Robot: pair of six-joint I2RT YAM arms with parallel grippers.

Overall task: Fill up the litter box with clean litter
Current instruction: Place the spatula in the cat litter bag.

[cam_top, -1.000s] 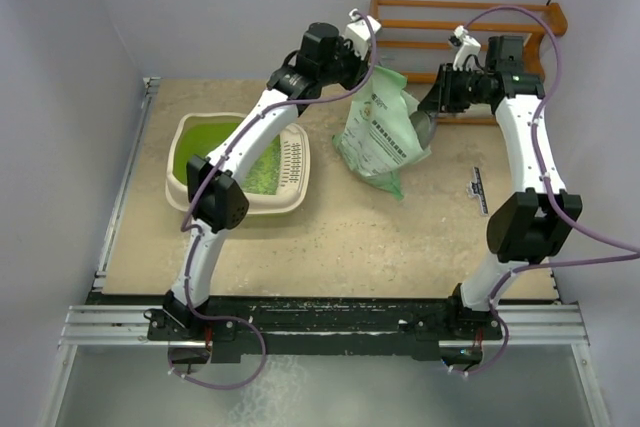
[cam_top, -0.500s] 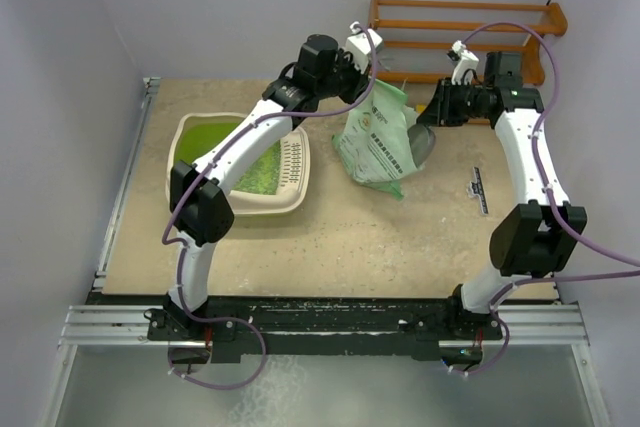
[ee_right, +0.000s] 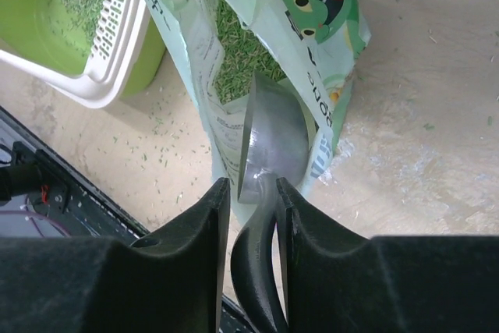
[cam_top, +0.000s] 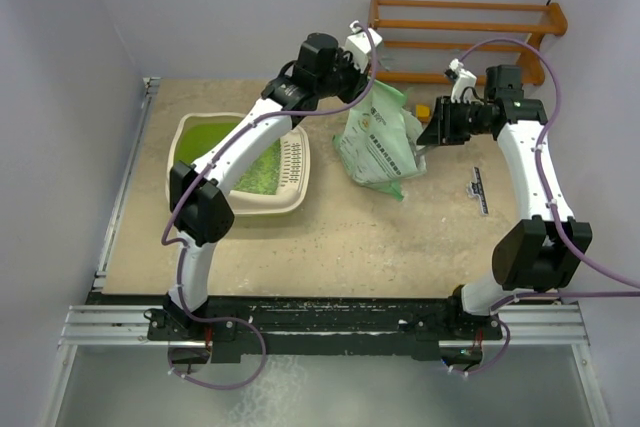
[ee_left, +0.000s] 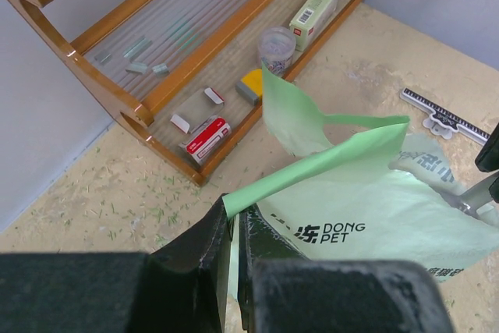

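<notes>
We pinch bag [ee_left: 366, 216] top with left hand [ee_left: 234, 228]. We hold scoop [ee_right: 277, 142] in right hand [ee_right: 251, 190], bowl pointing into bag, litter [ee_right: 238, 52] straight ahead.

Left arm [cam_top: 240, 142] and right arm [cam_top: 535, 172]: white links, black joints, purple cables [cam_top: 263, 345]. Black base rail [cam_top: 330, 332] at six o'clock. Left gripper [ee_left: 234, 220] glossy black.
</notes>
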